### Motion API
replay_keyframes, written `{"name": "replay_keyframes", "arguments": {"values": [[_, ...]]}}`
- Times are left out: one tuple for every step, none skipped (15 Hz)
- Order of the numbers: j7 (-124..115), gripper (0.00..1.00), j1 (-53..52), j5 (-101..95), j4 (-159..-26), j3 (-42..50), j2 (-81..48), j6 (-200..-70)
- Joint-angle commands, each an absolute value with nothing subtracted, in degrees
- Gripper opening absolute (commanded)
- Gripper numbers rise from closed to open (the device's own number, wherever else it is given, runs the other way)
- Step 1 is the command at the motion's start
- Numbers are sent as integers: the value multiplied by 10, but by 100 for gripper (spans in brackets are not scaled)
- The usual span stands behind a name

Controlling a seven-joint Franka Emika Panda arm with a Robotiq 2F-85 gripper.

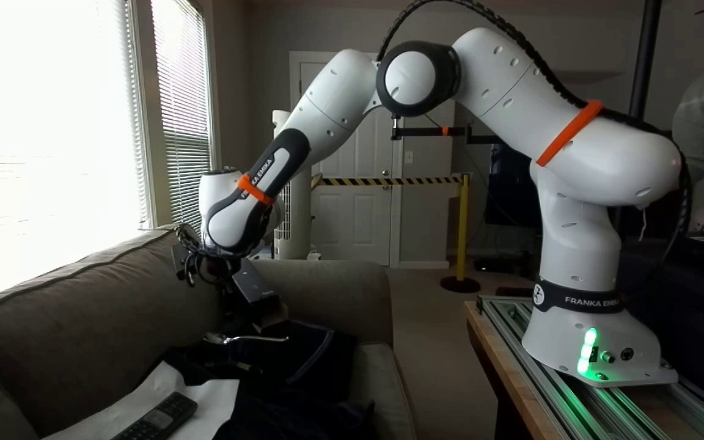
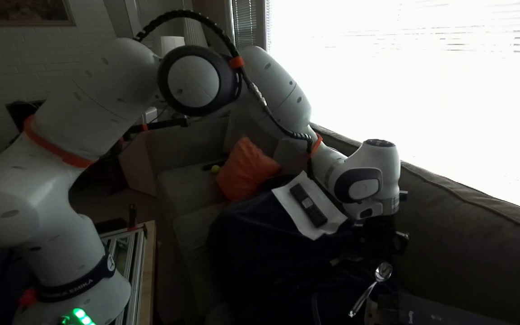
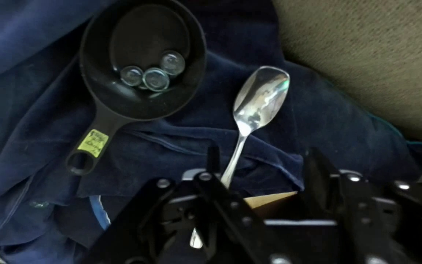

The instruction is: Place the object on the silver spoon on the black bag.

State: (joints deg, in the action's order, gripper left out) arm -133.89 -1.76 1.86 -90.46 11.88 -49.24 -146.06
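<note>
Silver spoon [image 3: 260, 101] on slumped dark fabric [image 3: 328, 121], well beyond the edge of the table [image 1: 506, 366]. Jaws wide apart.

A white robot arm [image 1: 511, 98] is held bent in a high arch, its gripper [image 3: 262, 161] pointed downward.
The elbow [image 1: 413, 79] is raised well above the base [image 1: 563, 342], where green lights [image 1: 585, 351] are lit; the forearm [image 1: 333, 101] is sloped down toward the lowered wrist [image 2: 364, 180], and in the wrist view the black fingers [image 3: 213, 161] are spread well apart.
</note>
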Motion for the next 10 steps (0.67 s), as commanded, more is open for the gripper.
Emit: {"name": "replay_keyframes", "arguments": {"values": [[-1253, 92, -8, 29, -974, 86, -400, -1410], [-1248, 99, -9, 38, -983, 82, -382, -1395], [-1232, 100, -5, 49, -993, 70, -361, -1368], [-1213, 100, -4, 53, -1001, 64, -344, -1343], [-1205, 100, -8, 53, -1010, 63, -325, -1317], [-1193, 100, -7, 55, -1016, 59, -310, -1296], [-1185, 100, -10, 53, -1026, 58, -289, -1270], [-1179, 100, -11, 50, -1035, 57, -274, -1255], [-1170, 100, -15, 39, -1043, 59, -259, -1236], [-1152, 100, -28, -1, -1056, 67, -241, -1215]]}}
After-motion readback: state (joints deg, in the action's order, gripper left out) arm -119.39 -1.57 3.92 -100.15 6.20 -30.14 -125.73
